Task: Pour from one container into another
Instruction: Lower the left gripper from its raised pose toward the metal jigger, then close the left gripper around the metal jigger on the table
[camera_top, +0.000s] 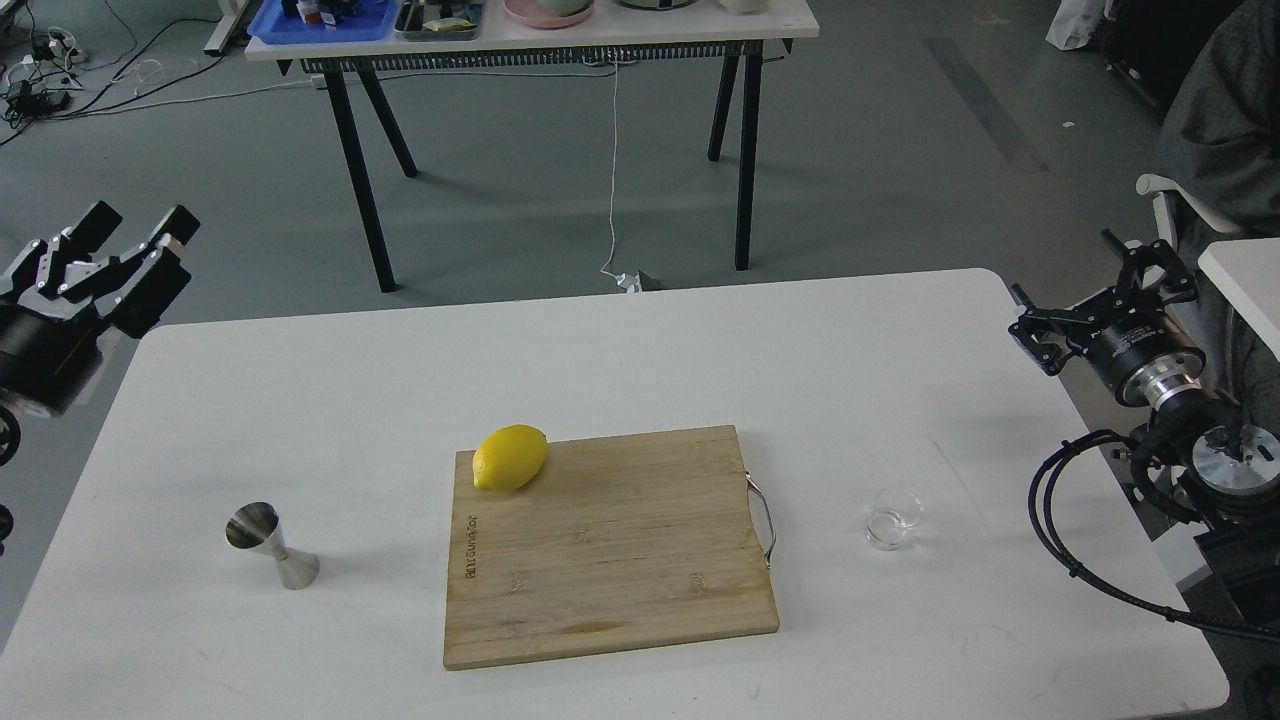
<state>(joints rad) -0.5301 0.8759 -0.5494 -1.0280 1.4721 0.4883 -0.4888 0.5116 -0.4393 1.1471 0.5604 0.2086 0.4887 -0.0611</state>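
glass cup (893, 518) contents unclear | jigger (271, 545) upright | left hand (135, 235) spread | right hand (1100, 300) unclear

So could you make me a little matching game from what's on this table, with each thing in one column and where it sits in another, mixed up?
Things:
1. lemon
2. steel jigger
3. clear glass cup
4. left gripper

Places:
A. on the bare white table, right of the cutting board
B. raised off the table's far left corner
C. on the far left corner of the cutting board
D. upright on the table, left of the board

Pairs: 1-C, 2-D, 3-A, 4-B
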